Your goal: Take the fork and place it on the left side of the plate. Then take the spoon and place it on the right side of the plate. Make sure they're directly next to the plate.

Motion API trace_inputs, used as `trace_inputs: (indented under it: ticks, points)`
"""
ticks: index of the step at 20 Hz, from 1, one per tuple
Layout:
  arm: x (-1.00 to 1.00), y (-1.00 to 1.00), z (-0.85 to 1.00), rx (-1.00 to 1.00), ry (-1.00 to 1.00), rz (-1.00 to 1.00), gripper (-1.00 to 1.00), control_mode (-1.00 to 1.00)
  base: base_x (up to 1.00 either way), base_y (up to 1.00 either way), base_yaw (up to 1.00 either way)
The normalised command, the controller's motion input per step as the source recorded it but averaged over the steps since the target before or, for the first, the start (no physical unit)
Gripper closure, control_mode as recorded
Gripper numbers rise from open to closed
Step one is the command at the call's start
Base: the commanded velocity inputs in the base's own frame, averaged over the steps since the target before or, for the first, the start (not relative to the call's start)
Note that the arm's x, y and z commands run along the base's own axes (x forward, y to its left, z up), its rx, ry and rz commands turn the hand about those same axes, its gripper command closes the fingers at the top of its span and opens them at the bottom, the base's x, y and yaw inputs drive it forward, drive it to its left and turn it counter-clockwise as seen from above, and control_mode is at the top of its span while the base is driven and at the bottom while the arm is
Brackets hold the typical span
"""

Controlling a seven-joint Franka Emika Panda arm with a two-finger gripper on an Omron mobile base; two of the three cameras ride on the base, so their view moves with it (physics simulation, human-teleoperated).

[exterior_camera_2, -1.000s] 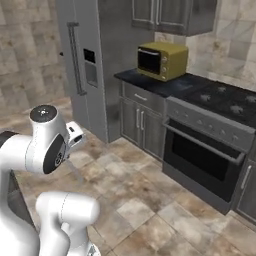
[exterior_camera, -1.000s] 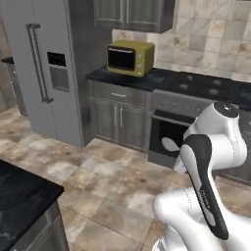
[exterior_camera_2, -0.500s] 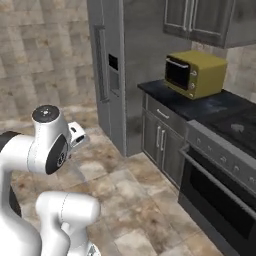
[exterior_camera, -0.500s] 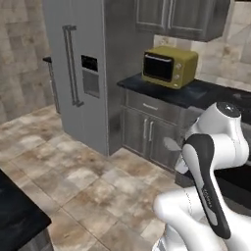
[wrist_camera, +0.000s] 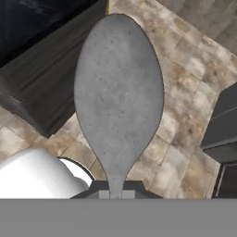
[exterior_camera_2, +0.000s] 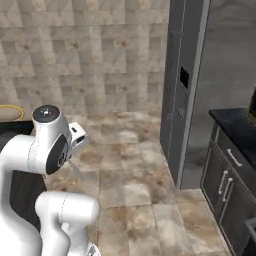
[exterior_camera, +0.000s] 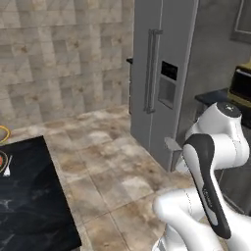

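Gripper (wrist_camera: 115, 194) clamping spoon (wrist_camera: 118, 92) handle, jaws nearly closed; bowl hanging over open floor (exterior_camera: 112, 166); plate (exterior_camera: 2, 161) being cropped at counter (exterior_camera: 29, 196) edge.

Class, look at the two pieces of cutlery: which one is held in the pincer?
The spoon: its oval bowl sticks out of the shut pincer. The fork lies apart on the black counter.
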Motion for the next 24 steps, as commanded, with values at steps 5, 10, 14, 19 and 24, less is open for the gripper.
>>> trace_inputs:
  ticks: [5, 10, 14, 19, 24]
  points:
    - [0.0, 0.0, 0.0, 0.0, 0.0, 0.0, 1.0, 1.0, 0.92, -0.24, 0.61]
    - [0.0, 0.0, 0.0, 0.0, 0.0, 0.0, 1.0, 1.0, 0.87, -0.4, 0.56]
    - [0.0, 0.0, 0.0, 0.0, 0.0, 0.0, 1.0, 1.0, 0.78, -0.58, 0.54]
    - [0.0, 0.0, 0.0, 0.0, 0.0, 0.0, 1.0, 1.0, 0.69, -0.71, 0.5]
    - [0.0, 0.0, 0.0, 0.0, 0.0, 0.0, 1.0, 1.0, 0.66, -0.72, 0.51]
